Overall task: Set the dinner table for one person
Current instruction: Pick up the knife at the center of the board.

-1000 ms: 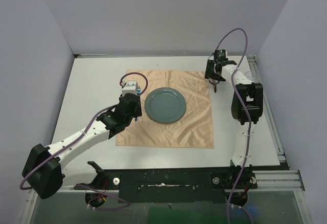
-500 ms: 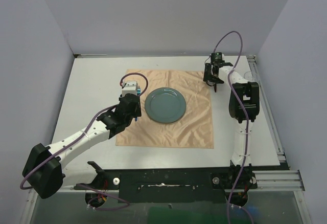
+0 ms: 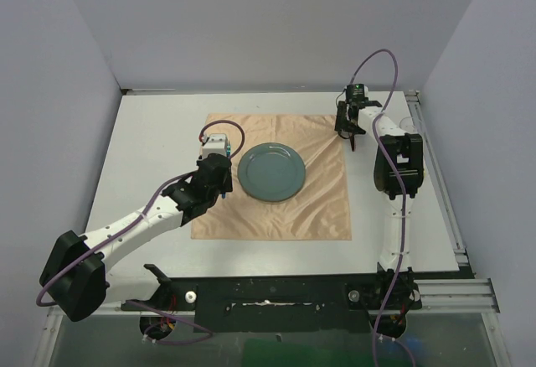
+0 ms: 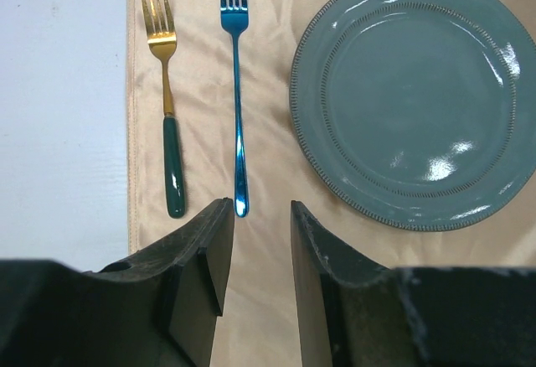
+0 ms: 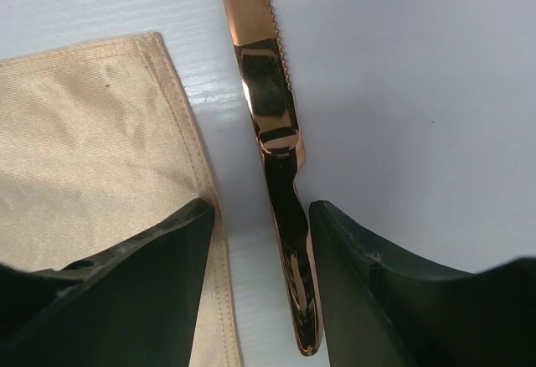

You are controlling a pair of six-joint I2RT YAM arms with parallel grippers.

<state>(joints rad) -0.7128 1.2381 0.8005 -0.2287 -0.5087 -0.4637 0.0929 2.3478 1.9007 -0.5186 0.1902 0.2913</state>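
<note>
Right hand [image 5: 258,212], jaws apart, straddles the rose-gold serrated knife [image 5: 268,90] beside the peach cloth [image 5: 92,132], likely to grasp it; left hand [image 4: 260,216] hangs open, empty.

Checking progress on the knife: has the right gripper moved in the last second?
Yes. The right gripper has shifted left, closer to the cloth's right edge.

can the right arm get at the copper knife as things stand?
Probably yes. The right gripper sits over the knife handle with jaws open either side; the knife lies flat on bare table beside the cloth edge, nothing covering it.
</note>
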